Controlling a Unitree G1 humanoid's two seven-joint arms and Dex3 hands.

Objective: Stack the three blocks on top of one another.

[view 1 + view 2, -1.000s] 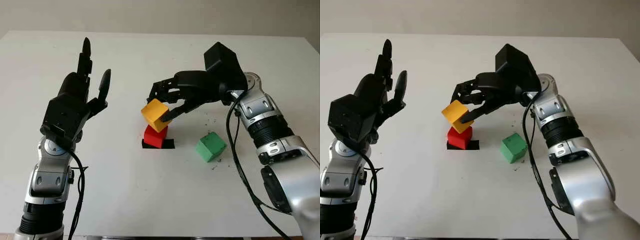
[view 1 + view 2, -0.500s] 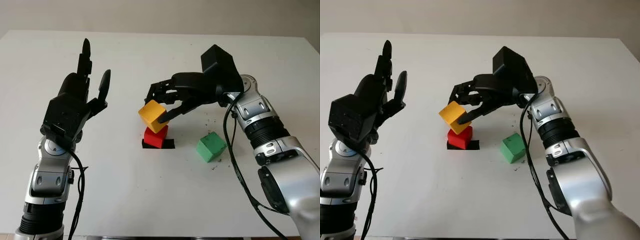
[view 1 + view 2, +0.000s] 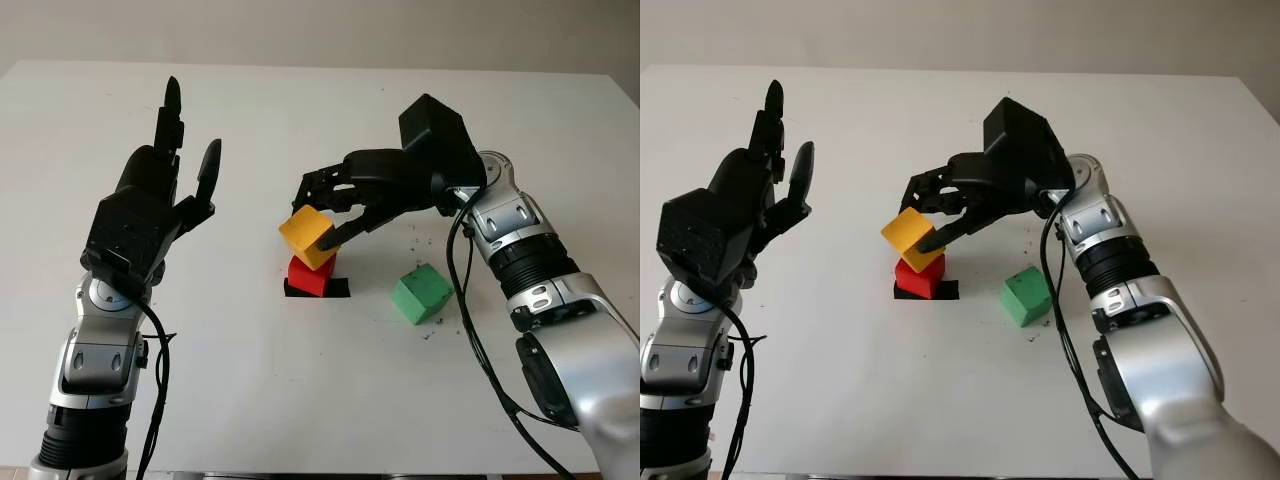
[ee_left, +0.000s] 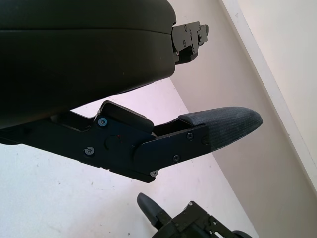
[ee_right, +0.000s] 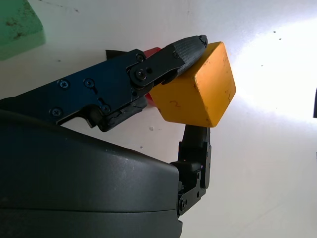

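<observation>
Since the earlier frame I have lowered the yellow block (image 3: 309, 234) in my right hand (image 3: 335, 205); fingers clamp it, tilted, over the red block (image 3: 311, 275). Released askew, it may topple. Left hand (image 3: 150, 205) open, raised.

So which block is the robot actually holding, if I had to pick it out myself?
Start at the white table and find the black patch near its middle, where a red block sits. Just above it, the right hand grips the yellow block, tilted. The green block lies alone on the table.
</observation>
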